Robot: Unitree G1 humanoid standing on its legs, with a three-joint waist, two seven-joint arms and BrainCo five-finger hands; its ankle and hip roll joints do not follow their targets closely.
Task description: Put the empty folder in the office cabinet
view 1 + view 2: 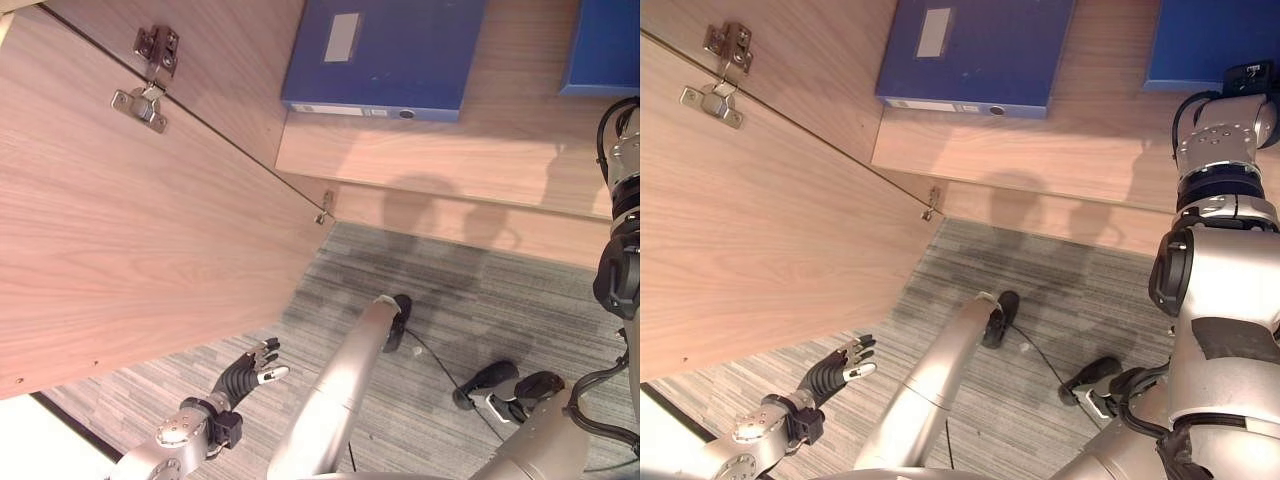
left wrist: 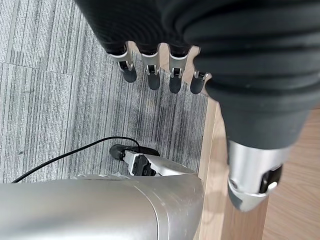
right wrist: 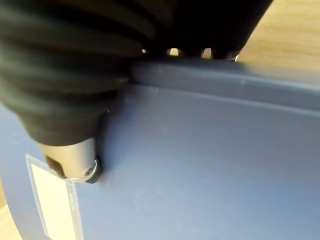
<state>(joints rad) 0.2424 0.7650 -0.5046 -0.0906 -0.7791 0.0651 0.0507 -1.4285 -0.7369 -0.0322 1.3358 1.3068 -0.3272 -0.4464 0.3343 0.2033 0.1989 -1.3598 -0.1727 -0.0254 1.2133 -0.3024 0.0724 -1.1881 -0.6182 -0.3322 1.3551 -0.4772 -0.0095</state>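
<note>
Right wrist view: right hand (image 3: 75,100) clamped over the edge of blue folder (image 3: 200,165) | folder lying on cabinet shelf (image 1: 1060,150), far right | left hand (image 1: 250,375) idle, fingers relaxed, near left | step: placement | next: release, withdraw.

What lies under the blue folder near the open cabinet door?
The blue folder lies flat on the wooden cabinet shelf. Whatever is between the folder and the shelf is covered and cannot be seen.

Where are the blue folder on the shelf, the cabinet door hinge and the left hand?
blue folder (image 1: 385,50): left eye view, on its flat cover.
cabinet door hinge (image 1: 148,78): left eye view, on the metal arm.
left hand (image 1: 240,376): left eye view, on the dark ribbed back of the hand.
</note>
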